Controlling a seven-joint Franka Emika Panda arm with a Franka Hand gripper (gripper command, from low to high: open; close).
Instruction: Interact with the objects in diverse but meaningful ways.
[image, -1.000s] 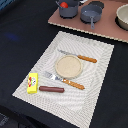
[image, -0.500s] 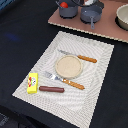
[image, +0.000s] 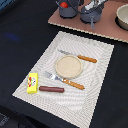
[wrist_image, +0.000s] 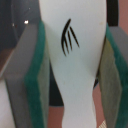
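Dark, near-black tabletop (image: 20, 45) throughout, with a pale woven placemat (image: 97, 95) laid at an angle across the middle and a reddish-brown board (image: 107, 30) along the far edge; little of the room beyond the table in view. On the placemat's corner toward the exterior view's left, well apart from the gripper: a yellow block with a red-and-white print (image: 32, 82), and just beside it a brown sausage stick (image: 52, 89). Further right, an orange-handled fork (image: 64, 80), a tan round plate (image: 68, 66) and an orange-handled knife (image: 79, 56), fork and knife flanking the plate, all nearer the camera than the gripper. On the board, left of the gripper, a dark grey pot (image: 68, 10) with something red showing at its rim. Gripper (image: 94, 6) at the top edge, above a second dark grey pot (image: 91, 16), clamped on the white fish with dark fin marks (wrist_image: 75, 55); in the wrist view, green-edged grey pads (wrist_image: 35, 85) pressed against both of its sides. At the far right, a pale bowl (image: 122, 17), cut by the frame.
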